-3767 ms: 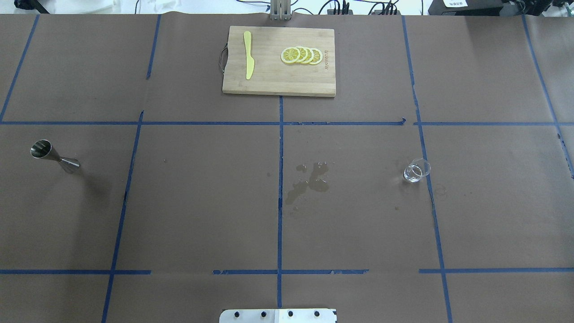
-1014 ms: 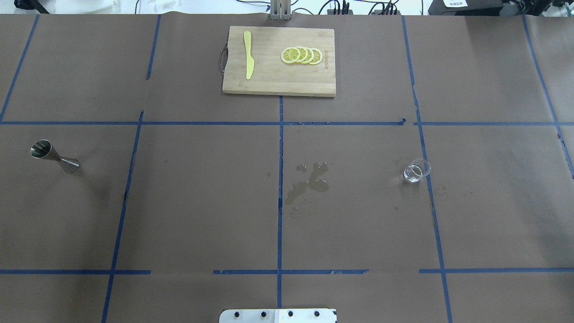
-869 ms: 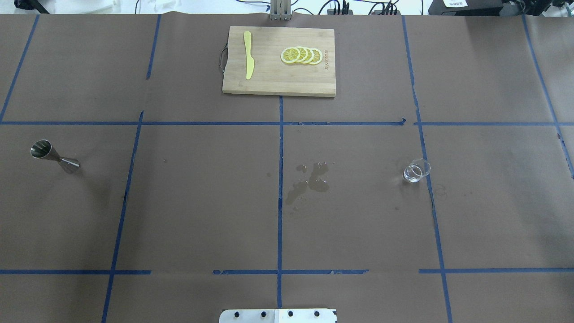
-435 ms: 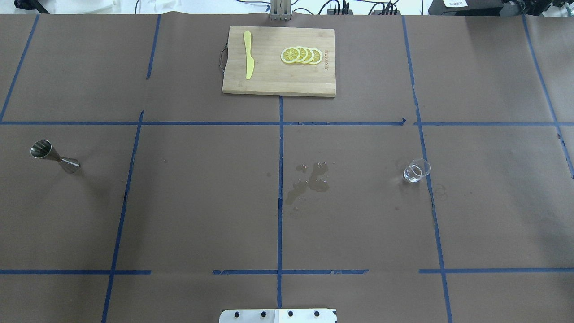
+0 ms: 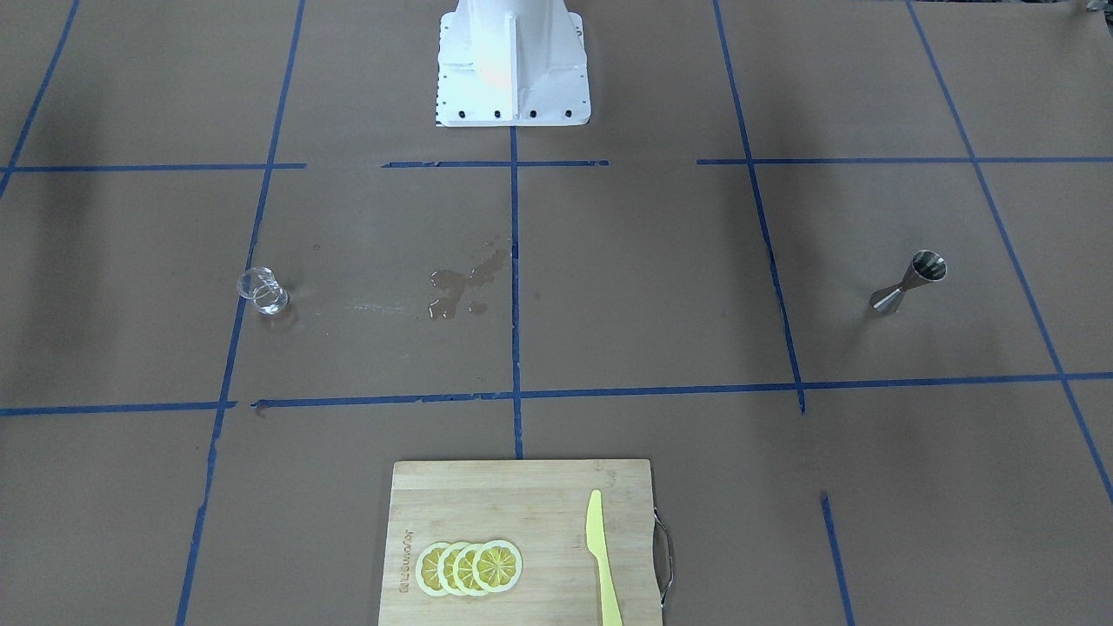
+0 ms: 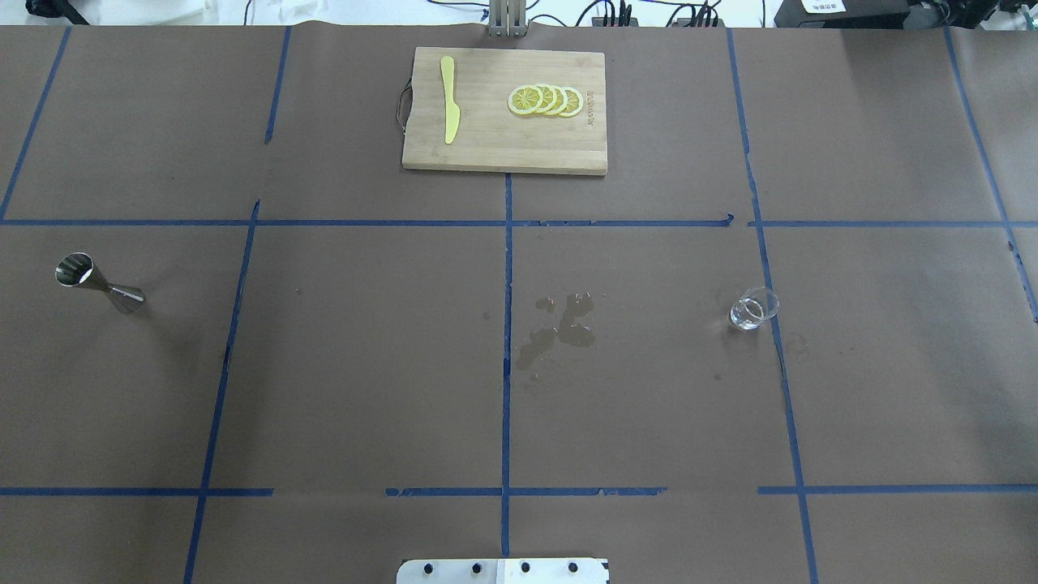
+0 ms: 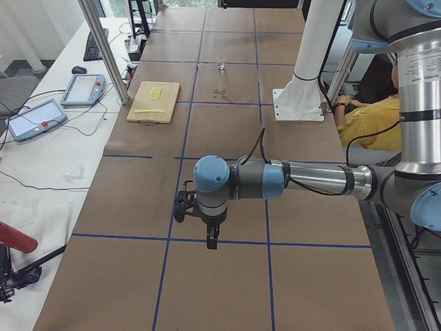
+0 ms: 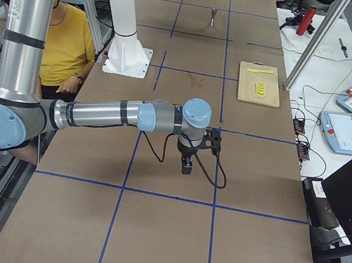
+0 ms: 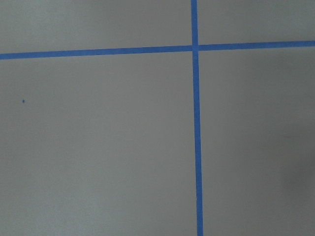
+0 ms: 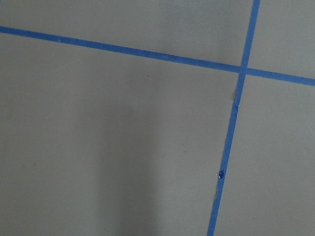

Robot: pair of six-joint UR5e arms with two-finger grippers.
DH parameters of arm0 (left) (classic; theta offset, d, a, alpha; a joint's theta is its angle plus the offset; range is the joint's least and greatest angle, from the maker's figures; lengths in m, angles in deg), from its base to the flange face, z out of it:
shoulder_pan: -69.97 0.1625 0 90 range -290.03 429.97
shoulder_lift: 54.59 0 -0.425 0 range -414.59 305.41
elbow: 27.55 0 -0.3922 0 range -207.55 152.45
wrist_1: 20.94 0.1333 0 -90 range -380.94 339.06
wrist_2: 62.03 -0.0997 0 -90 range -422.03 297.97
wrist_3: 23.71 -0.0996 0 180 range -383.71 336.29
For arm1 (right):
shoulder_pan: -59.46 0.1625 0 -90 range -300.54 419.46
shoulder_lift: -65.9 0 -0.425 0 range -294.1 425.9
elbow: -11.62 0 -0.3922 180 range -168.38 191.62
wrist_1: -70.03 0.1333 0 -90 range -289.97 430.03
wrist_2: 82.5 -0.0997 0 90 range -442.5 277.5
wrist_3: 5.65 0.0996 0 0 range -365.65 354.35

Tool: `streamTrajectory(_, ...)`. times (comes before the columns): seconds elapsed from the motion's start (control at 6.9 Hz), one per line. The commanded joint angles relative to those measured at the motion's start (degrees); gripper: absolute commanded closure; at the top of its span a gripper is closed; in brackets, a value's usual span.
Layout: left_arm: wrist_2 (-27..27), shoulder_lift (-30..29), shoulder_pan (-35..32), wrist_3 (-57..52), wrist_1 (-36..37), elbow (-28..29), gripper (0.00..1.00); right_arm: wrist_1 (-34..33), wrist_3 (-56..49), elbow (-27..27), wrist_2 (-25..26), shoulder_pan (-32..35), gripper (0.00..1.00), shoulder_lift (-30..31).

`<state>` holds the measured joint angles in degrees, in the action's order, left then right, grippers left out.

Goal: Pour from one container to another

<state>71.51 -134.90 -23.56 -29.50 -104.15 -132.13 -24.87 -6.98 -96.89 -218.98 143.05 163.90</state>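
Note:
The clear glass cup [image 6: 753, 309] stands upright on the table's right half, also seen in the front-facing view [image 5: 263, 291] and far off in the left view [image 7: 221, 65]. The steel jigger [image 6: 99, 283] stands upright at the far left [image 5: 909, 283] [image 8: 213, 15]. Neither gripper shows in the overhead or front-facing views. The left gripper [image 7: 212, 243] hangs over the table's left end and points down. The right gripper [image 8: 186, 169] hangs over the right end. I cannot tell whether either is open or shut. Both wrist views show only brown paper and blue tape.
A wooden cutting board [image 6: 486, 154] at the table's far side carries lemon slices [image 6: 545, 100] and a yellow knife [image 6: 449, 99]. A wet spill [image 6: 559, 328] marks the paper near the middle. A person in yellow [image 8: 65, 41] sits behind the robot's base [image 5: 511, 78].

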Motion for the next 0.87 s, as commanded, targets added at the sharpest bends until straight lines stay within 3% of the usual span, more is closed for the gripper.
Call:
streamTrajectory(0.0,1.98,-0.03,0.1,-0.27,-2.64,0.16,0.0,0.07,0.01,-0.04,-0.1,0.0,0.0,0.08)
streamTrajectory(0.72,2.78,-0.03,0.19,-0.1,-3.28,1.22,0.0,0.68,0.01,-0.3,-0.27,0.0,0.0,0.61)
